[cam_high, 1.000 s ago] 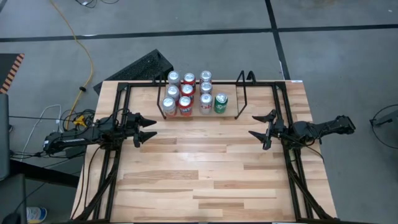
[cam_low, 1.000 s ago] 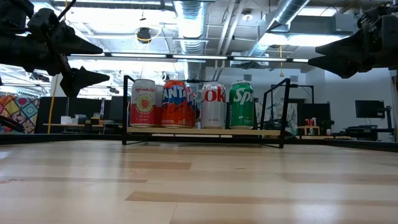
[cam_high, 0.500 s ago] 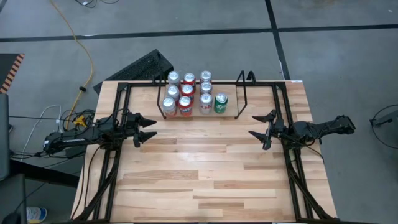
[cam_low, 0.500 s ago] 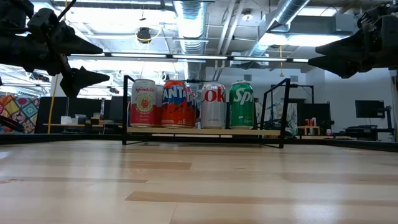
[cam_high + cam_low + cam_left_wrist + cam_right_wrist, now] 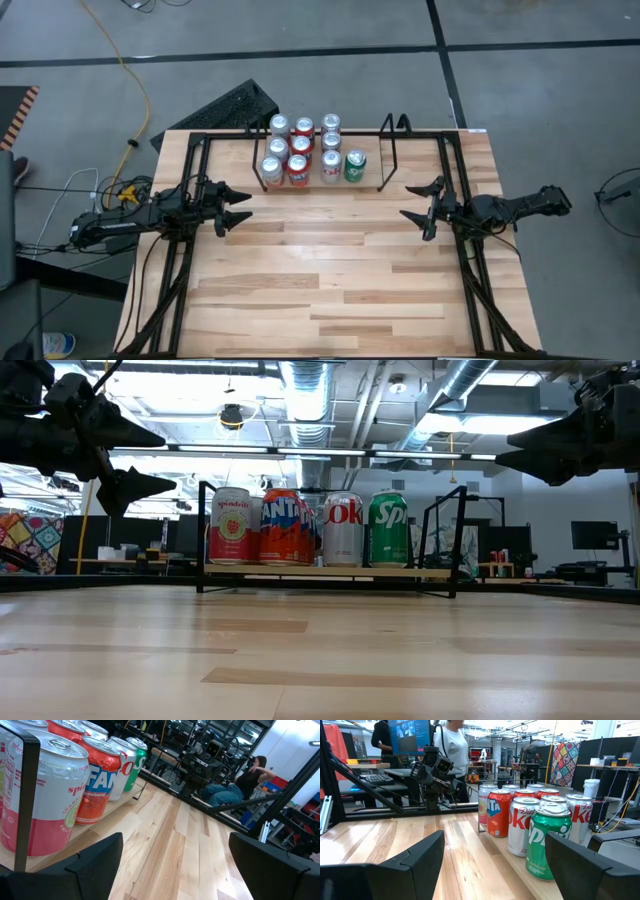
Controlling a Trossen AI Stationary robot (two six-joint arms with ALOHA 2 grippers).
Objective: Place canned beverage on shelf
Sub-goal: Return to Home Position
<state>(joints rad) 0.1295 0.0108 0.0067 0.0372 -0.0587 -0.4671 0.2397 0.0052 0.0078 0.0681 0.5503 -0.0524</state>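
We see left gripper (image 5: 236,207) and right gripper (image 5: 417,204) open, empty; shelf (image 5: 385,150) stocked, no loose can to fetch.

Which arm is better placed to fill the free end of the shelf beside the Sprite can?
Right, probably. The shelf is bare beside the Sprite can, on the right gripper side; the left gripper faces the full end. Both are open.

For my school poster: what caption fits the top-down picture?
Both open grippers, left and right, wait beside the can-filled shelf.
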